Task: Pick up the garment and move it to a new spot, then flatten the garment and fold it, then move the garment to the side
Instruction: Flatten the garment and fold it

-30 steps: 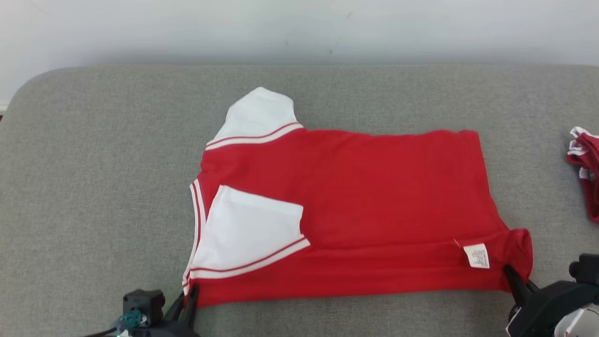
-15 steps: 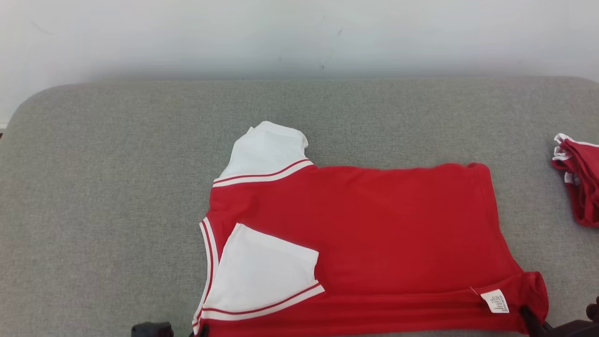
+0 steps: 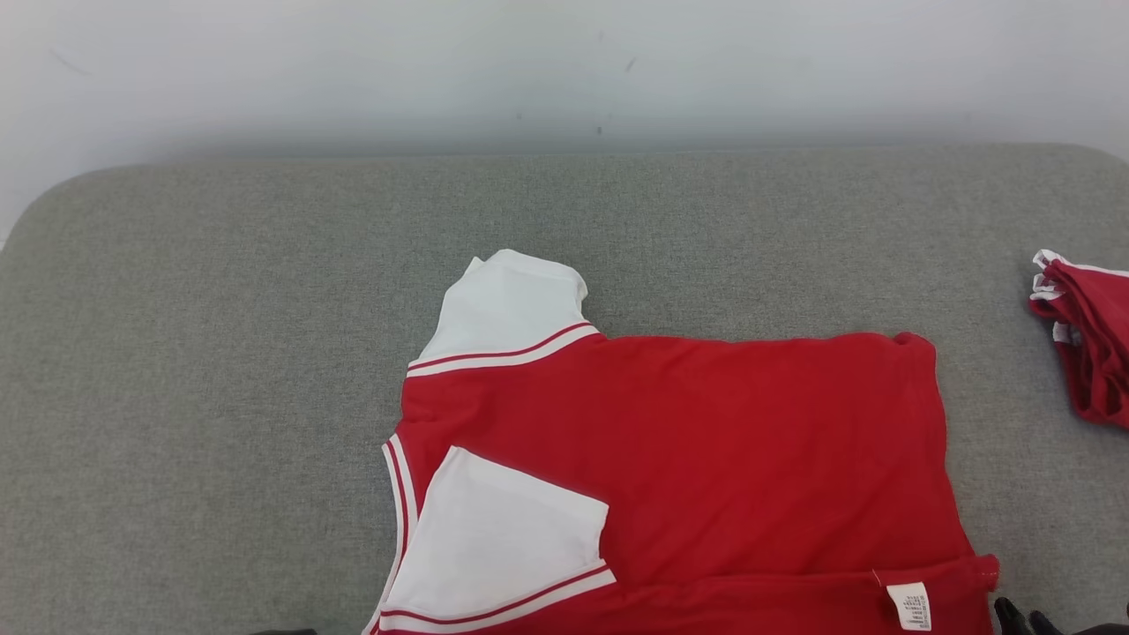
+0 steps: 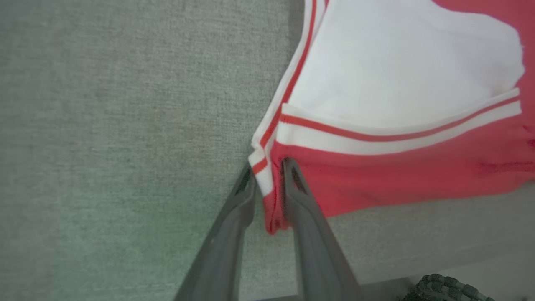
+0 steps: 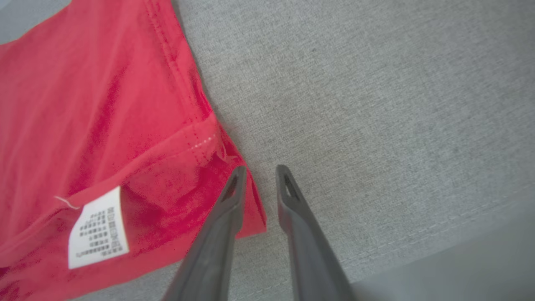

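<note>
**Red garment spread flat, an end effector at each near corner**

The red garment point(image 3: 706, 459) lies spread on the grey padded surface point(image 3: 220, 353), in the near half of the head view, with its lower edge running off the bottom of that view. It lies sideways, neck end toward the robot's left and hem toward its right. One white sleeve point(image 3: 507, 300), trimmed with a red stripe, sticks out from the far edge onto the bare grey. The other sleeve point(image 3: 503, 529) is folded inward and lies on top of the red body. A white care label point(image 5: 98, 228) shows near the hem corner on the robot's right, printed side up.

The left end effector point(image 4: 268, 167) is at the near left corner of the garment. Its two dark fingers stand on either side of the striped neck trim, and a strip of cloth fills the narrow gap between them. They are opening, no longer pinching that cloth but merely flanking it.

The right end effector point(image 5: 260, 169) is at the near hem corner with its fingers released. Bare grey shows between the tips, one finger lies over the edge of the red cloth, and the other is over the padding beside it.

A crumpled red-and-white bundle point(image 3: 1089, 353) sits at the right edge of the head view, well apart from the garment. A pale wall point(image 3: 564, 70) rises behind the padded surface.
</note>
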